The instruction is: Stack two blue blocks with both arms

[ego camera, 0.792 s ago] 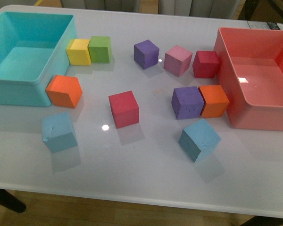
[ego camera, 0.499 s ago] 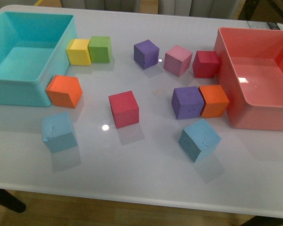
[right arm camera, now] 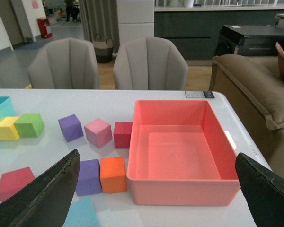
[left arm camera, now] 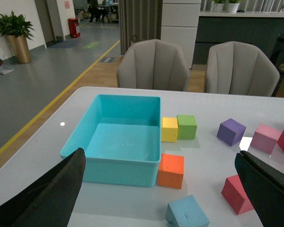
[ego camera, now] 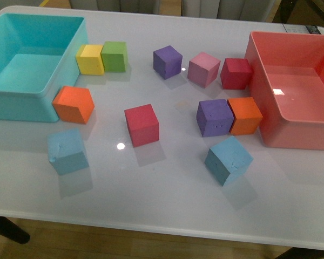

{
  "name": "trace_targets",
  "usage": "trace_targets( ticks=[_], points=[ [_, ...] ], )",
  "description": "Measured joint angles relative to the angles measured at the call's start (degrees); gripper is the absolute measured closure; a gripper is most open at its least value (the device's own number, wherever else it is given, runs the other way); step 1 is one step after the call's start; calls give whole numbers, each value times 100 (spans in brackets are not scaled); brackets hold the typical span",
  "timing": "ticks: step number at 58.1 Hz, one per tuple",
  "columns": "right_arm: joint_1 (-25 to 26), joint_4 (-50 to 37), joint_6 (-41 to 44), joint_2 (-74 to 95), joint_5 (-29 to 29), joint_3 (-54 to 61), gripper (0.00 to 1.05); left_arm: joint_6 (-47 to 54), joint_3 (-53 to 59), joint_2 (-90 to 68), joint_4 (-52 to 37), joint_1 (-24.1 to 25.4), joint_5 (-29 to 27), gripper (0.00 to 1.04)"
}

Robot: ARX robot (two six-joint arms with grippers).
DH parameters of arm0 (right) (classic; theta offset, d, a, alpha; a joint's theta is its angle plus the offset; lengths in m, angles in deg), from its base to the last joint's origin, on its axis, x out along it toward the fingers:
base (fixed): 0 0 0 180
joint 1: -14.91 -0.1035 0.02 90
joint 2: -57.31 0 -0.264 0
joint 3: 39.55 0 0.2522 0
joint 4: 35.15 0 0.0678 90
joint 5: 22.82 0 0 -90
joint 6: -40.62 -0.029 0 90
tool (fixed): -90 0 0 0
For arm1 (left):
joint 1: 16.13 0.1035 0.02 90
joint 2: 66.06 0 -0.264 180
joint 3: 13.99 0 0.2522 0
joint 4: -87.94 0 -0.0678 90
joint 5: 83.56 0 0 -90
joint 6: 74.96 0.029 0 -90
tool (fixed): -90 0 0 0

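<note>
Nothing stacked yet. Left blue block [ego camera: 68,151] and right blue block [ego camera: 228,159] lie on white table [ego camera: 167,210], well apart (both untouched). Left gripper [left arm camera: 158,158] and right gripper [right arm camera: 156,156]: fingers spread wide, empty. Grasping, stacking all remain.

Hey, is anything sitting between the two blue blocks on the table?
Nothing visible does. The table between the left blue block and the right blue block is bare; the red block sits just behind that line.
</note>
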Motion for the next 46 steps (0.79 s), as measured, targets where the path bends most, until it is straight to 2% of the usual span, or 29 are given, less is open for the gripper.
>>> trace_targets(
  ticks=[9, 11, 13, 15, 18, 24, 33, 46],
  points=[
    [20, 90, 22, 63, 87, -31, 9, 0, 0, 0, 0, 0, 0, 9],
    [109, 824, 118, 431, 538, -315, 9, 0, 0, 0, 0, 0, -2, 9],
    [136, 1449, 256, 1106, 758, -651, 9, 0, 0, 0, 0, 0, 0, 9],
    [98, 1587, 304, 1646, 813, -809, 9, 0, 0, 0, 0, 0, 4, 9],
    [-35, 1335, 428, 2417, 761, -890, 9, 0, 0, 0, 0, 0, 0, 9],
    [-444, 129, 756, 3993, 562, -957, 9, 0, 0, 0, 0, 0, 0, 9],
    [-844, -1340, 1217, 5995, 588, -1322, 9, 0, 0, 0, 0, 0, 0, 9],
    [-1150, -2260, 1451, 8485, 562, -1906, 9, 0, 0, 0, 0, 0, 0, 9]
  ],
)
